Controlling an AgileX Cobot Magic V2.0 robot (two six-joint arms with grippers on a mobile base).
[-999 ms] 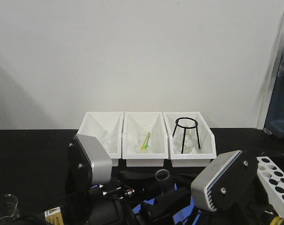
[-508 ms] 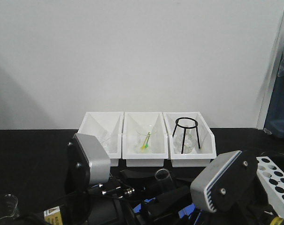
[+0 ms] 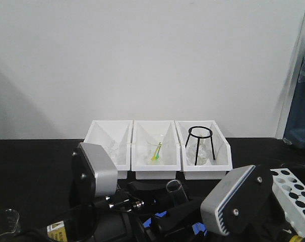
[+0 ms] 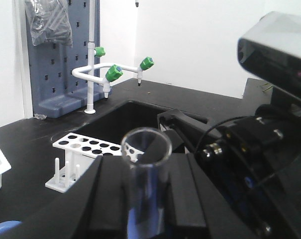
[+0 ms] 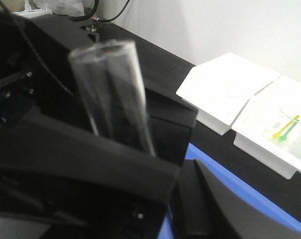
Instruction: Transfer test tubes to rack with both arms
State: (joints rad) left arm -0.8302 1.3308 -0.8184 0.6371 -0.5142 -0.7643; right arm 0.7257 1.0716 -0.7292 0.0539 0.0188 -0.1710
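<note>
The test tube (image 4: 146, 164) is pinched upright between the left gripper's (image 4: 146, 211) black fingers (image 4: 108, 199), well apart from the rack (image 4: 85, 148). The right gripper's (image 3: 175, 220) jaws are blurred and partly cut off; they are closed.

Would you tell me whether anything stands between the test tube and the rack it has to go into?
In the left wrist view no loose object lies between the test tube and the rack; the right arm crowds in just beside that path.
</note>
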